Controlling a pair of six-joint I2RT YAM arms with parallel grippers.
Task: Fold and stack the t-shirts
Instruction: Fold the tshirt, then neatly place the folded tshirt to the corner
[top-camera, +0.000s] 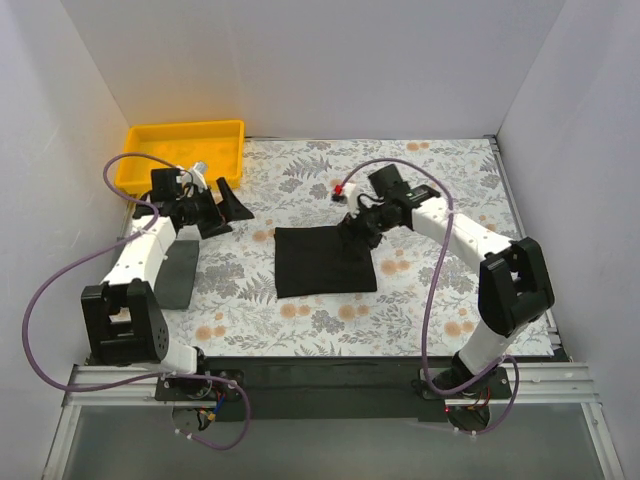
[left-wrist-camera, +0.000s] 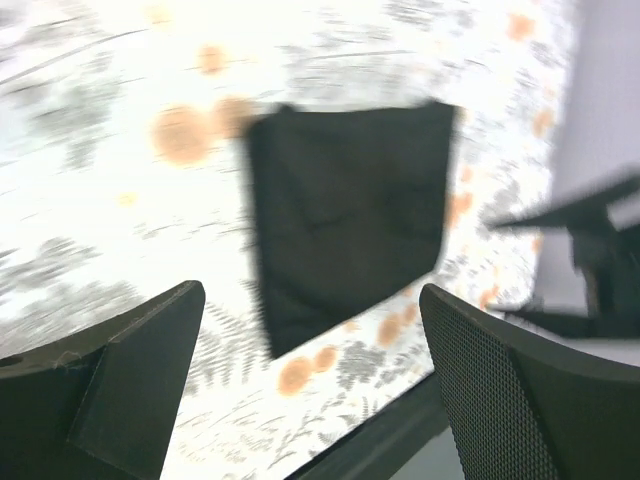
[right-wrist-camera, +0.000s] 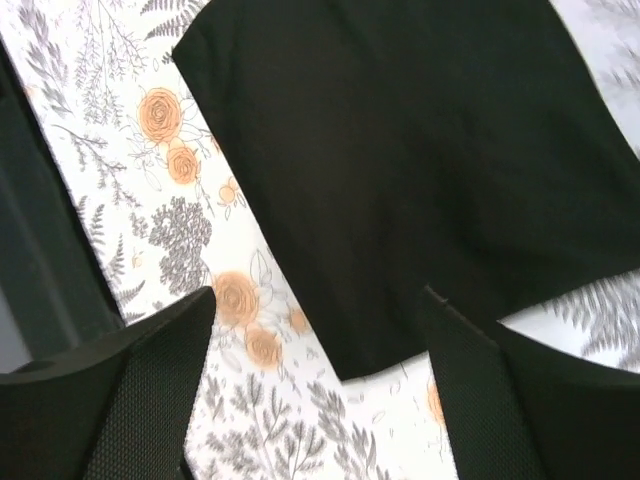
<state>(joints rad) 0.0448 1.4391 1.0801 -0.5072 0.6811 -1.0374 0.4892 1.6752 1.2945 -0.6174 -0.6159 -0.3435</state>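
Shirt (top-camera: 325, 262) is lying mid-table, already folded down to a flat, roughly square pad. Edges are looking clean and no sleeves are sticking out.

Right gripper (top-camera: 352, 232) is hovering at the shirt's far right corner. Its wrist view is showing both fingers (right-wrist-camera: 150, 390) spread wide with nothing between them, just cloth and tablecloth below. Left gripper (top-camera: 222, 208) is sitting well off to the far left, near the bin (top-camera: 185, 150), jaws also spread and empty. Its camera is looking back at the shirt, but it's blurred.

Handling, my read: light, soft, zero stiffness. Layers are going to slide and fan open if it's lifted by one corner. Better to pinch through all layers at a folded edge, ideally two corners of the same edge with both arms, or drag it flat. Thin stack, so the fingertips are needing to go right down to the table to get under it.

Table (top-camera: 450, 180) is wearing a floral printed cover, flat and probably low-grip, so the pad may skid when pushed. White walls are closing in on three sides and the yellow bin is taking up the far left corner. A dark grey rectangle (top-camera: 178, 272) is lying beside the left arm; it may be another folded shirt, can't tell. Plenty of free room around the pad.
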